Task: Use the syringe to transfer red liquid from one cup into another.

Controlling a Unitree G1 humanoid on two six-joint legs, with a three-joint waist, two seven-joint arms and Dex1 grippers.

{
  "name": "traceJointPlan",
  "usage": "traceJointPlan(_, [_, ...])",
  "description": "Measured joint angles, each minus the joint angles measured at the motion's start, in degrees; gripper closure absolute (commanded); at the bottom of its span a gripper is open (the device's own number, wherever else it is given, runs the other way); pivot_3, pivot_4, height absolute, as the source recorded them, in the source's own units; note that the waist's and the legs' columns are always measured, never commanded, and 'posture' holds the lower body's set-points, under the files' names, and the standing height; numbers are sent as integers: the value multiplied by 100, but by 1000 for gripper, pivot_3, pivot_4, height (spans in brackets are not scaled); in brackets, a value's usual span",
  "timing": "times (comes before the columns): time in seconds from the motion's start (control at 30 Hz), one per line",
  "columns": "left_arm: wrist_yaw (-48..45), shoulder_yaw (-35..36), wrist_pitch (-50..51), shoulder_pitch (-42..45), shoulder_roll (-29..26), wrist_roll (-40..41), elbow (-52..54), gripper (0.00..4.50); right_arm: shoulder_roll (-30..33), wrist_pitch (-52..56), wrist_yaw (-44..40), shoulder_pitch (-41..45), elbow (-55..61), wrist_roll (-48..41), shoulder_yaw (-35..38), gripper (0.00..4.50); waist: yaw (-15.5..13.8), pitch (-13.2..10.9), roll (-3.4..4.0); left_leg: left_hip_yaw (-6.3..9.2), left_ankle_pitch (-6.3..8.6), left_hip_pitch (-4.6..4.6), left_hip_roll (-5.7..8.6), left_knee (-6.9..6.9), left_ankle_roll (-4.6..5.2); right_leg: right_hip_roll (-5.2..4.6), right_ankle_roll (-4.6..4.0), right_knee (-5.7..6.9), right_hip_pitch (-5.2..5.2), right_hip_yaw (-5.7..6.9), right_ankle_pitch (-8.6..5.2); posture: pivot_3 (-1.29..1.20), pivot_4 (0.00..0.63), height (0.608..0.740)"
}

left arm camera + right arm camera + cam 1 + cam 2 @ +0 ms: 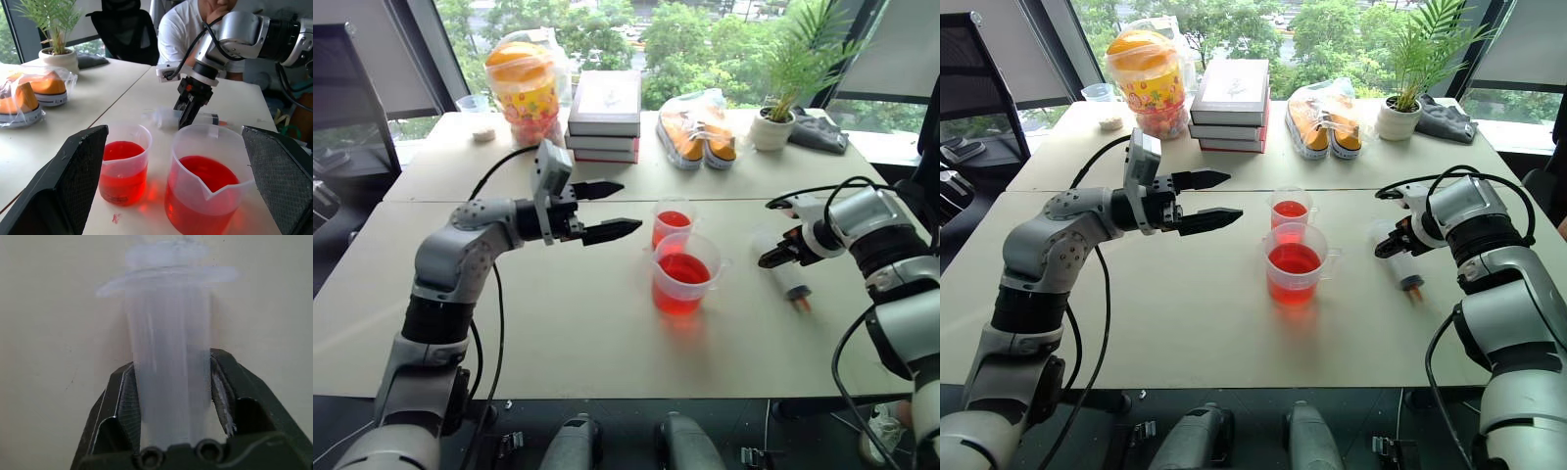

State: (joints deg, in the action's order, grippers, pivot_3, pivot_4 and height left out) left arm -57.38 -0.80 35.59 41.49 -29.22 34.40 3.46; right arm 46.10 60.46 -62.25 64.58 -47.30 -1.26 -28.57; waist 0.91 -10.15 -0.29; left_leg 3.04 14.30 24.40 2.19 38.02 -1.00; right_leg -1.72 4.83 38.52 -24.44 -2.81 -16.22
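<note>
The syringe [790, 279] lies flat on the table at the right, its orange tip toward the front edge. My right gripper [773, 257] comes down on it from the right and is closing on the clear barrel [168, 377], a finger on each side. The wide handled cup [683, 276] stands mid-table about half full of red liquid [208, 174]. Just behind it, the smaller cup [673, 221] also holds red liquid. My left gripper [625, 208] hovers level to the left of both cups, open and holding nothing.
Along the far table stand a stack of books [604, 116], a snack jar [523, 83], bagged shoes [698, 132], a potted plant [775, 117], a dark cloth [819, 132] and a small clear cup [471, 103]. A person in a white shirt [183, 29] sits beyond the right edge.
</note>
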Motion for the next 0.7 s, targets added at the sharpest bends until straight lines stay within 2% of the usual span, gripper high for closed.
traceJointPlan(0.23, [-122,-23,-21,70,25,-8,-146,0,193,276,183,-303,711,99,360,3048,-27,-2,3,1,0,3,2,0,0,-2,-1,0,-3,0,0,0,150,740])
traceJointPlan(0.3, [-163,-24,-67,152,23,-18,-261,0,459,430,411,-406,1394,78,803,3048,-37,-3,6,1,0,7,3,0,0,-4,-1,0,-7,1,0,0,150,740])
traceJointPlan(0.4, [-268,-51,-123,282,21,-53,-430,0,568,576,946,-791,3088,-269,2363,3048,-29,-3,6,6,1,7,2,-6,0,-2,-1,-4,-6,3,0,0,150,740])
traceJointPlan(0.43, [-321,-72,-128,359,32,-73,-510,0,444,635,1126,-971,3836,-456,3021,3048,-20,-3,6,8,1,6,-2,-8,0,2,-1,-4,-6,4,0,0,150,740])
traceJointPlan(0.53, [-460,-84,-169,516,45,-127,-653,0,-157,749,1569,-1288,5454,-934,4218,3048,-3,0,4,7,0,1,-4,-4,0,4,-1,8,-2,2,0,0,150,740])
traceJointPlan(0.6, [-546,-90,-227,626,48,-153,-812,0,-1004,687,2049,-1485,6397,-1181,4942,3048,-2,0,4,7,0,-1,-3,1,-1,2,-1,20,-2,0,1,0,150,740])
traceJointPlan(0.7, [-669,-180,-264,765,67,-222,-946,0,-2037,605,2512,-1592,7391,-1836,5564,3048,-17,1,3,8,-2,-3,1,13,-4,-1,-1,44,-4,0,0,0,150,740])
